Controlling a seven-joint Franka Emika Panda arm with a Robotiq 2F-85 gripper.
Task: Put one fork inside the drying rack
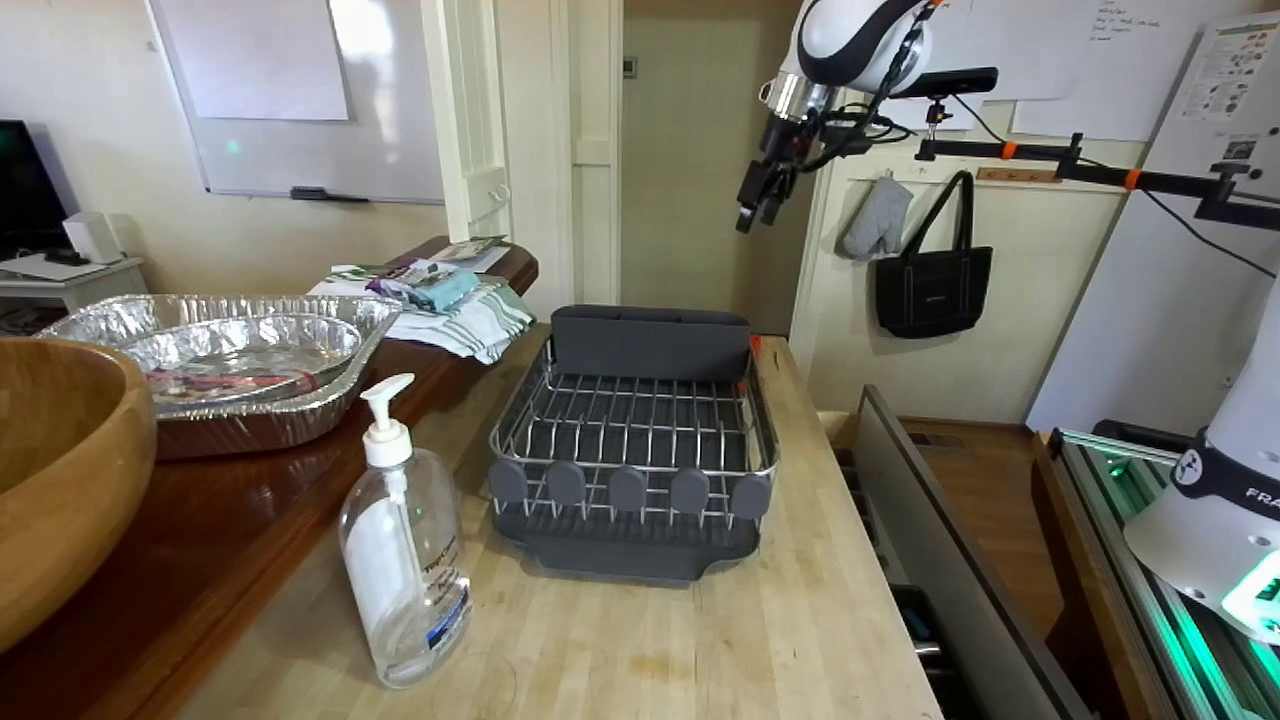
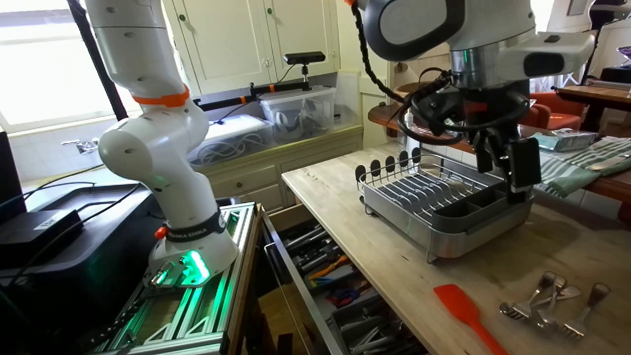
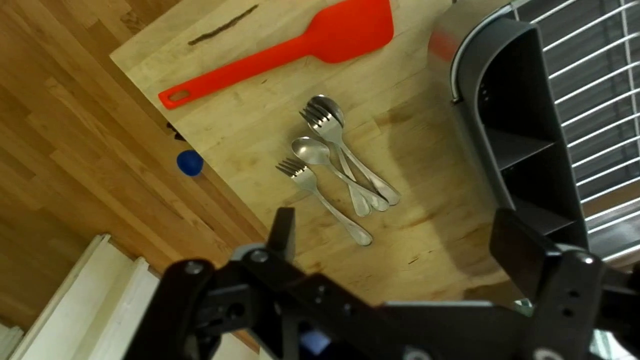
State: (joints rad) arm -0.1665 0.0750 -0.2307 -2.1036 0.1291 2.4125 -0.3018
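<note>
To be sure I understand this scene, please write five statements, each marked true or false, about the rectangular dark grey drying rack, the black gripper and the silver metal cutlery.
1. The dark grey drying rack stands on the pale wooden table. True.
2. A silver metal fork lies partly over a silver metal spoon. True.
3. That fork is inside the rack. False: it is on the table.
4. The black gripper is open. True.
5. The gripper holds the spoon. False: the spoon lies on the table.
</note>
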